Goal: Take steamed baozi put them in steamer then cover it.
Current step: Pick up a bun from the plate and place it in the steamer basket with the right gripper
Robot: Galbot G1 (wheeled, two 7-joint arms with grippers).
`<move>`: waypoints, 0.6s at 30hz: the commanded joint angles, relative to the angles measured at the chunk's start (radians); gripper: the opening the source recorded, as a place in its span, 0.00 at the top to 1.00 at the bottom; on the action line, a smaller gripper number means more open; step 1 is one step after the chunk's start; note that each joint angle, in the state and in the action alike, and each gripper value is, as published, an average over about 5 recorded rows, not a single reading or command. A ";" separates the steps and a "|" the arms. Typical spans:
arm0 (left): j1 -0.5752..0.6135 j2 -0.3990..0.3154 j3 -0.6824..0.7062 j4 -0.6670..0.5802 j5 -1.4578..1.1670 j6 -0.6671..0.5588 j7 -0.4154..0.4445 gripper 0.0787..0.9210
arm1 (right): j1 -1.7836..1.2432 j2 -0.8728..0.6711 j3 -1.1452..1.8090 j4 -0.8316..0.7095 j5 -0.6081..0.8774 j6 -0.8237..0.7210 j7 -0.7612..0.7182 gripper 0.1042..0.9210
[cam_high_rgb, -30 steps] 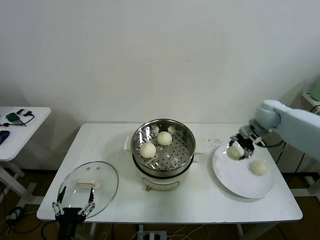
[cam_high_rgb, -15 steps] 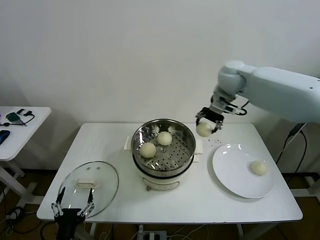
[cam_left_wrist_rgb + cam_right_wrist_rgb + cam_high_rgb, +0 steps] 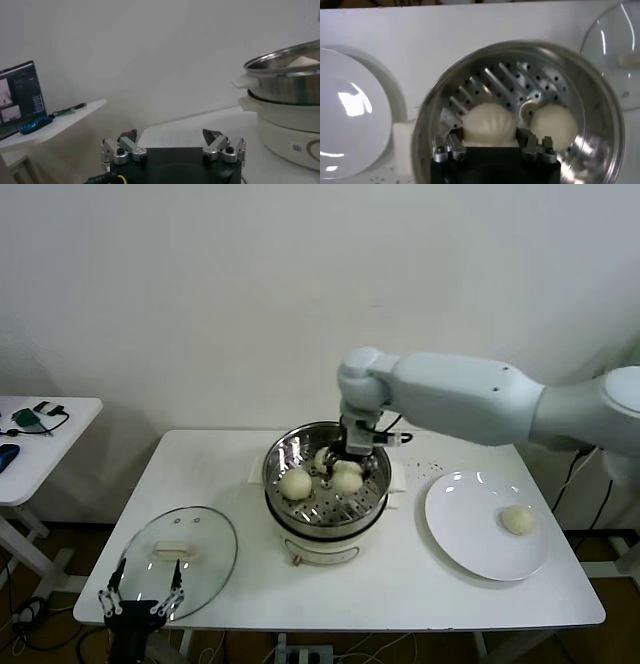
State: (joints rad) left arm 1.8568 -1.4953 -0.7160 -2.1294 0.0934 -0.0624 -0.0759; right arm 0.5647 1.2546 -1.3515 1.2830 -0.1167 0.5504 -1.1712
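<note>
Here the right gripper pinches a steamed baozi just inside the steamer.

- Steamer: shiny silver steel; tray dotted with dark round holes; white base and handles.
- Steamed baozi: pale cream-white, plain.
- Baozi on plate, right of frame: same cream.
- Plate: flat white, unpatterned.
- Cover, lower left: clear glass, metal rim, white bar handle.
- Counter: white.
- Right claw: black body, silver-grey fingers.
- Left claw: black body, grey fingers.
- Right arm: pale grey-white.
</note>
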 commanded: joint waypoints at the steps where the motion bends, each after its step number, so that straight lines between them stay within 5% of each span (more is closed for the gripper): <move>1: 0.002 0.003 -0.006 0.003 -0.006 -0.002 0.000 0.12 | -0.083 0.091 0.015 0.002 -0.061 0.030 0.001 0.29; 18: 0.000 0.004 -0.009 0.001 -0.005 -0.001 -0.001 0.12 | -0.004 0.019 0.027 0.023 -0.038 -0.001 -0.007 0.12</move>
State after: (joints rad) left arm 1.8573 -1.4923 -0.7257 -2.1251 0.0869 -0.0646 -0.0763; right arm 0.5243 1.2973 -1.3320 1.3001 -0.1585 0.5577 -1.1689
